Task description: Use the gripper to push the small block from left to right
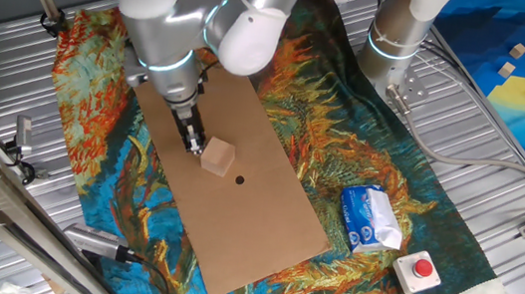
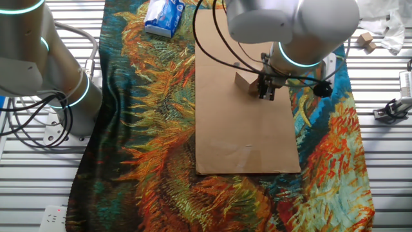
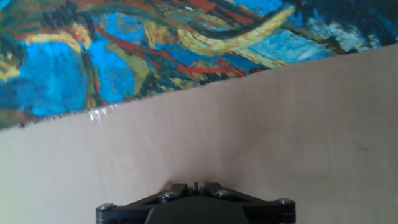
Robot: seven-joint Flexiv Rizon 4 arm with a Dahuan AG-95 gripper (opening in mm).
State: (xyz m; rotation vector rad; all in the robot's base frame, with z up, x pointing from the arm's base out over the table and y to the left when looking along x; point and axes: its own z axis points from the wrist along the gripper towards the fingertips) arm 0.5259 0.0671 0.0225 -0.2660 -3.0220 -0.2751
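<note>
We are keeping the jaws pressed together into one narrow black point, holding nothing, and the gripper (image 1: 193, 143) is standing low on the brown cardboard sheet (image 1: 263, 227), its tip just at the left face of the small block (image 1: 219, 157); whether it is already touching we cannot tell. Moving rightward, the block is sitting near the middle of the sheet, and just right of it we are seeing a small dark dot (image 1: 240, 178) on the cardboard. Further right, on the painted cloth (image 1: 333, 146) that covers the desk, a white-and-blue carton (image 1: 370, 219) and a red button (image 1: 420, 271) are lying well apart from the block. In the hand view only cardboard and cloth are showing, so we are judging contact from the fixed views. To push well, we are thinking the tip should meet the centre of the block's face, stay low, and travel straight and slowly, so the cube is sliding without twisting off the point.
</note>
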